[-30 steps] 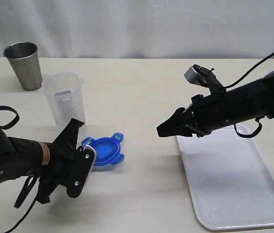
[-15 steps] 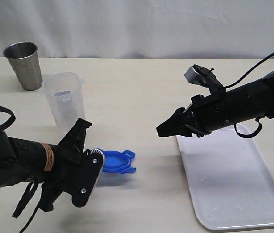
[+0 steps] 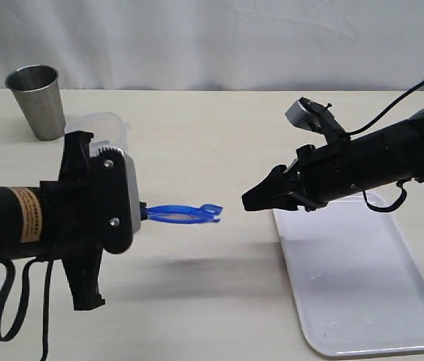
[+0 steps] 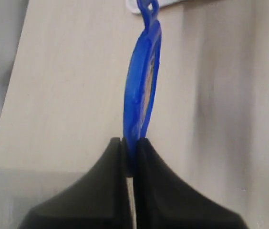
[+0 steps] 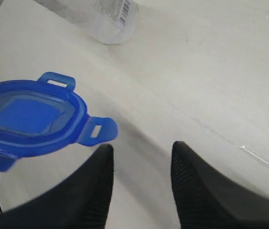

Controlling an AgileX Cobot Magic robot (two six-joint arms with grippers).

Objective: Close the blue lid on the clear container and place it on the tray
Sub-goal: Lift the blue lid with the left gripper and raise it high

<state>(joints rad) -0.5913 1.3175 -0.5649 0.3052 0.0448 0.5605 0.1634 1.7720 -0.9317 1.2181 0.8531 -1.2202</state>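
My left gripper (image 3: 143, 213) is shut on one edge of the blue lid (image 3: 183, 213) and holds it flat, well above the table. In the left wrist view the lid (image 4: 143, 90) is edge-on, pinched between the gripper's (image 4: 130, 143) two fingertips. The clear container (image 3: 104, 121) stands behind the left arm, with only its rim showing. My right gripper (image 3: 248, 201) hovers open just right of the lid, apart from it. The right wrist view shows the lid (image 5: 29, 117) ahead of that gripper (image 5: 141, 150), with the container (image 5: 110, 19) beyond. The white tray (image 3: 362, 293) lies under the right arm.
A grey steel cup (image 3: 37, 101) stands at the back left, near the container. A white curtain hangs behind the table's far edge. The tray reaches close to the table's front right corner.
My left gripper has lifted the blue lid off the table and turned it level, moving up and toward the middle. The right arm has stayed where it was.
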